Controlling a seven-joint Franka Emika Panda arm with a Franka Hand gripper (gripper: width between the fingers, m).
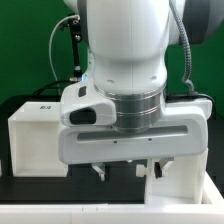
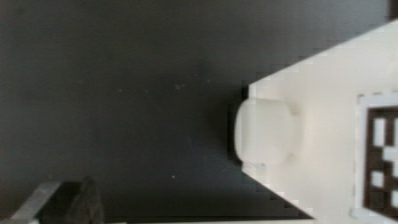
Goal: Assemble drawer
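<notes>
The white casing [image 1: 35,135], cube-like with a small tag on top, stands on the black table at the exterior view's left. The white drawer tray [image 1: 185,165] sits at the exterior view's right, partly hidden by my arm. In the wrist view the tray [image 2: 329,110] shows a rounded handle [image 2: 267,133] and a black-and-white tag [image 2: 381,140]. My gripper [image 1: 128,172] hangs low between the two parts, its fingers spread wide and empty. One finger [image 2: 63,205] shows over bare table; the other is out of the wrist view, near the tray's edge.
My arm's big white wrist body [image 1: 125,90] blocks the middle of the exterior view. A black stand [image 1: 75,50] and a cable [image 1: 190,50] rise at the back against a green wall. A pale strip [image 1: 60,215] runs along the table's front.
</notes>
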